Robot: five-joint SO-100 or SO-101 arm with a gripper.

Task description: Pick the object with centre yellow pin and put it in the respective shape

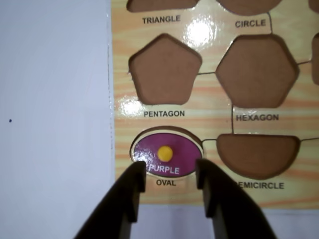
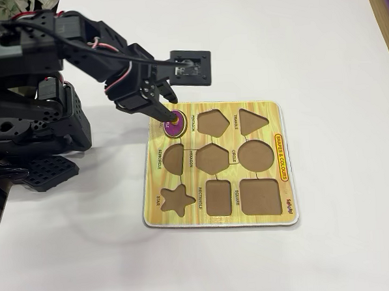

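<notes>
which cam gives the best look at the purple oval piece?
Wrist view: the purple oval piece fills its OVAL cut-out, yellow knob and PURPLE lettering clear, gripper open just short of it. In the fixed view the piece is small and partly hidden by the fingertips.

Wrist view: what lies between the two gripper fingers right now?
The lower edge of the purple oval piece, seated in the OVAL cut-out, with its PURPLE lettering. The gripper stands open; neither finger visibly touches the yellow knob.

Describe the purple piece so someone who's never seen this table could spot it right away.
Find the yellow puzzle board on the white table. At its corner nearest the arm, the purple piece sits in the OVAL cut-out, just ahead of the open gripper. Every other cut-out is bare brown; only this one holds a piece with a yellow knob.
</notes>
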